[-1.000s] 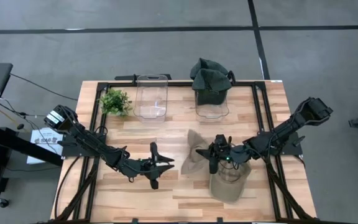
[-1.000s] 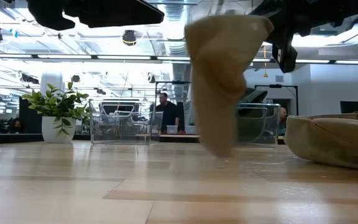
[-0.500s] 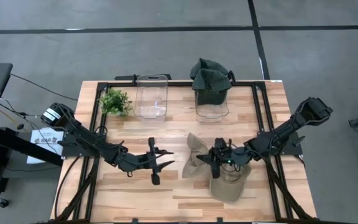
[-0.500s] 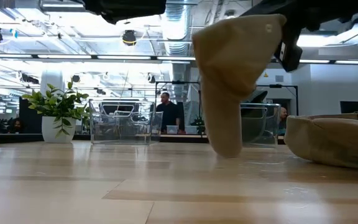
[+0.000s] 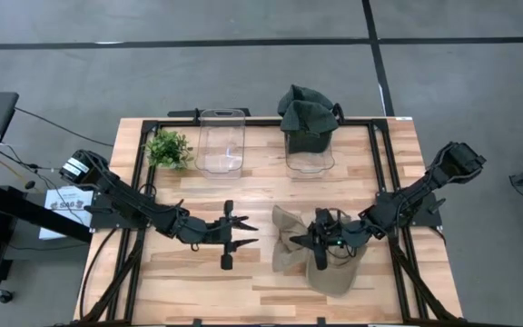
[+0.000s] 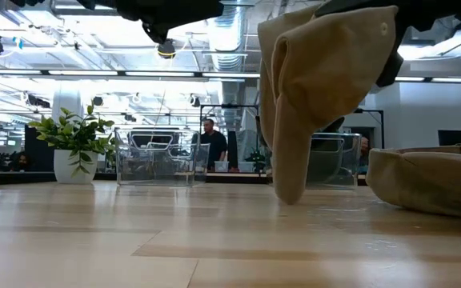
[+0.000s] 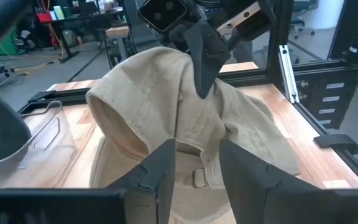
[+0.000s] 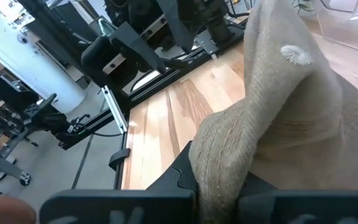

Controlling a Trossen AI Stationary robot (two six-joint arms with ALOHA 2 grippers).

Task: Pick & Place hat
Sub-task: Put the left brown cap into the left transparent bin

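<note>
my right gripper holds a hat up off the table, over another hat lying at the near edge. my left gripper hangs just left of it. two bins and a plant stand at the far edge.

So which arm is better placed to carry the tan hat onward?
Right: the right gripper is shut on the tan hat, lifted off the table. The left gripper is open beside it, holding nothing.

Tan hat, dk-green hats, green plant, lt wood table.
</note>
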